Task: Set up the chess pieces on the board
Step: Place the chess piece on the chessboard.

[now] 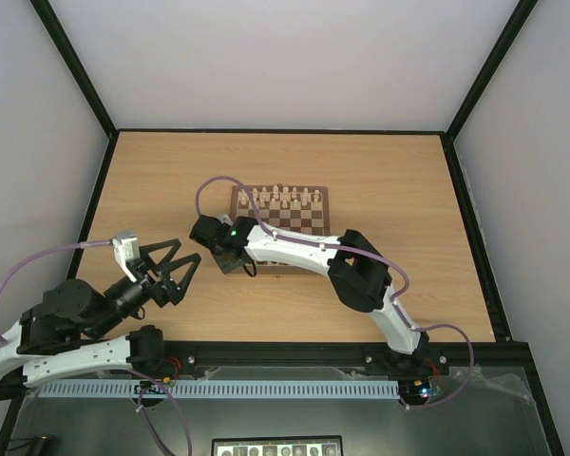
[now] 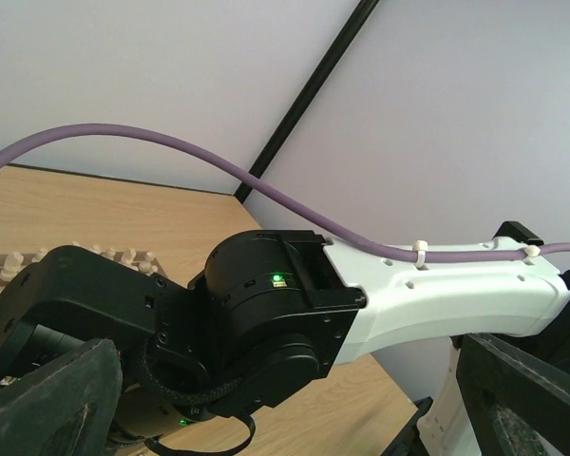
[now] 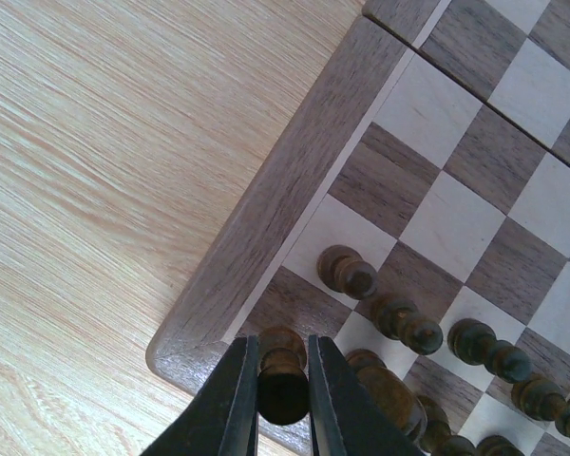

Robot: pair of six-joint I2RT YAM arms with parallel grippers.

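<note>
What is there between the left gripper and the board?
The right arm's black wrist stands between the left gripper and the board; otherwise only bare table. The top view shows it; the left wrist view too.

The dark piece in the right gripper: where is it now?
In the right wrist view, bottom centre: the dark piece is pinched by the right gripper over a corner of the board, next to the row of dark pawns.
</note>
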